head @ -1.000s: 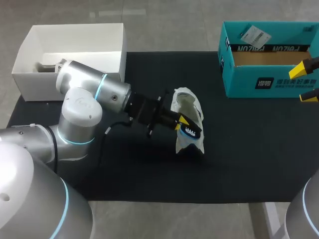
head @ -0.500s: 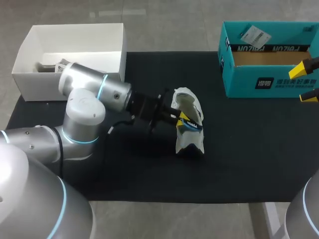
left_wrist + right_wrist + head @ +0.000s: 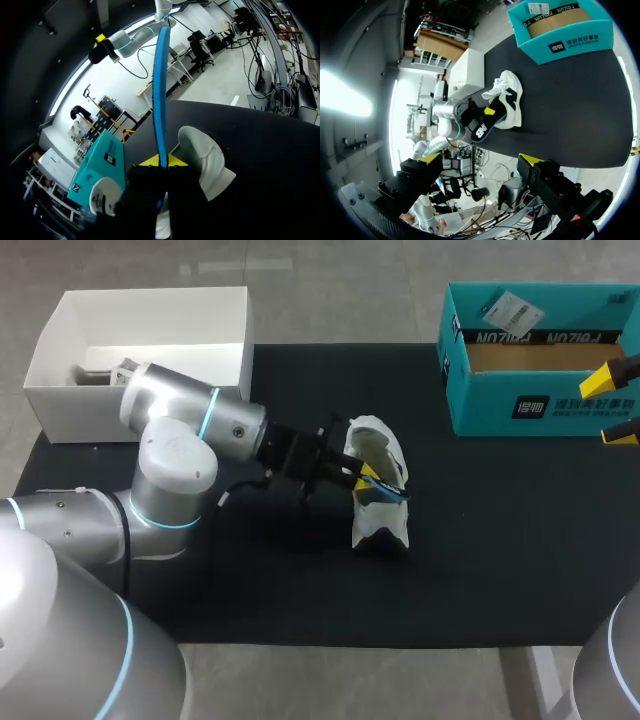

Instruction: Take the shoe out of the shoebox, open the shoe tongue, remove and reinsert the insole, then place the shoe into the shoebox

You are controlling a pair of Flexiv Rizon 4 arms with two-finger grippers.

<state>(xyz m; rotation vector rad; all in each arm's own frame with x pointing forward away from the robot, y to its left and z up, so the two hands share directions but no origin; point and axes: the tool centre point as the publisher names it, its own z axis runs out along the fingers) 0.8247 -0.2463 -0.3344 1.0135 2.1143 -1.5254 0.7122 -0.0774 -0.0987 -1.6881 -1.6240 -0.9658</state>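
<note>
White shoe (image 3: 368, 520) lying on the black mat (image 3: 500, 540), well apart from the teal shoebox (image 3: 560, 405). The left gripper (image 3: 368, 478) pinches the blue insole (image 3: 160, 100), seen edge-on in the wrist view; the contact is in shadow, so the pinch is inferred. The right gripper (image 3: 612, 405) hangs spread beside the shoebox. The insole is judged light and floppy, best held near the heel; the soft shoe may slide. One second earlier its printed heel lay exposed; it now sits deeper in the opening.
</note>
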